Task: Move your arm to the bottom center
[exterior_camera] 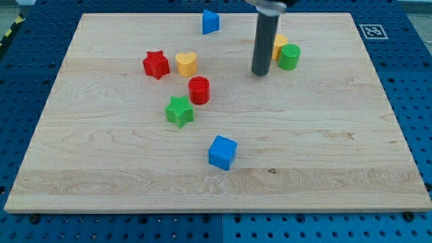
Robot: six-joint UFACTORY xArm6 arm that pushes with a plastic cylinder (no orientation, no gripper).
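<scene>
Dark rod coming down from the top edge, right of centre, with my tip (260,73) resting on the wooden counter (337,155) in the upper right part of the frame. No claw on this arm, only the plain rod, so nothing open or closed to report. Just right of the rod, a yellow block (279,44), partly hidden behind it, shape unclear, touching a green cylinder (289,57) on its lower right. Tip close beside both, lower left of them; touching or not, cannot tell. Blue wedge-like block (210,21) near the top edge, left of the rod. Red star (156,65) and yellow heart (187,63) side by side at upper left of centre. Red cylinder (199,90) below the heart, with a green star (179,111) just beside it at lower left. Blue cube (222,152) alone toward the bottom centre, well apart from the tip.
</scene>
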